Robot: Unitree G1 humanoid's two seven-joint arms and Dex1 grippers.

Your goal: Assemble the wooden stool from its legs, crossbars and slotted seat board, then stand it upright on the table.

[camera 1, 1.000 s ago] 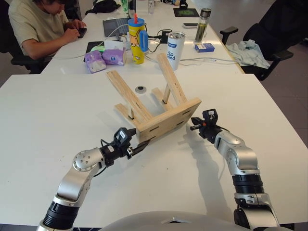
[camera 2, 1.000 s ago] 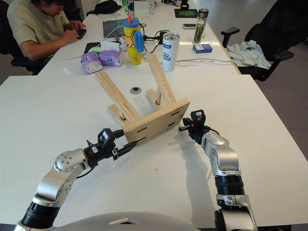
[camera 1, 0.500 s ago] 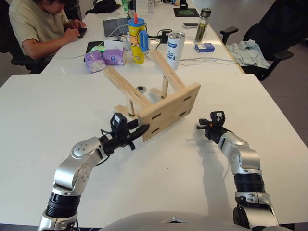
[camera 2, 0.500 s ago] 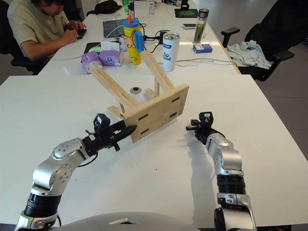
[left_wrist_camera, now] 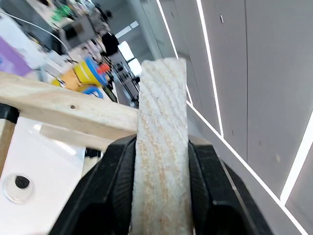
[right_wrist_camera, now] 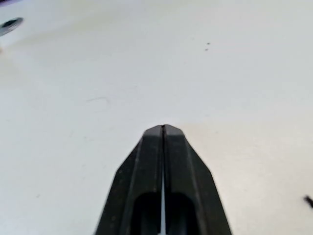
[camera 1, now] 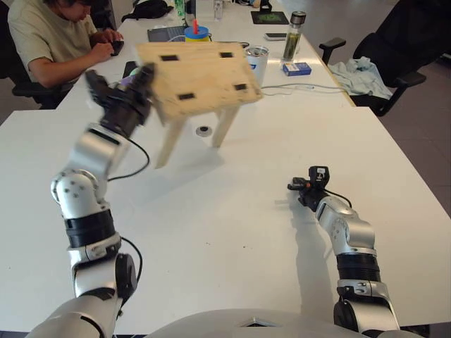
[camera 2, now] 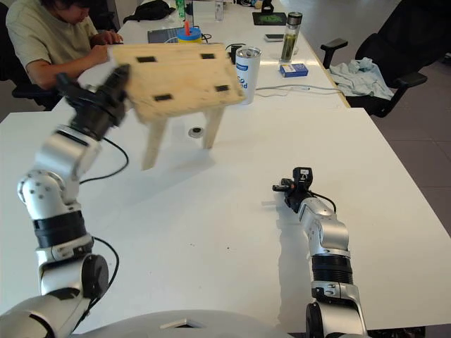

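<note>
Stool has swung within a second from lying on its side to seat-up, legs down, tilted over the far part of the desk; whether its feet touch, I cannot tell; left gripper fingers clamp the seat board edge; right gripper, fingers pressed together and empty, rests well apart; probably only levelling, setting down and release remain.

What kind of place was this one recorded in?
Most likely a shared office or lab workspace. A long white table butts up against another one, a black office chair stands alongside, and a laptop and a drink bottle sit on the far table.
</note>
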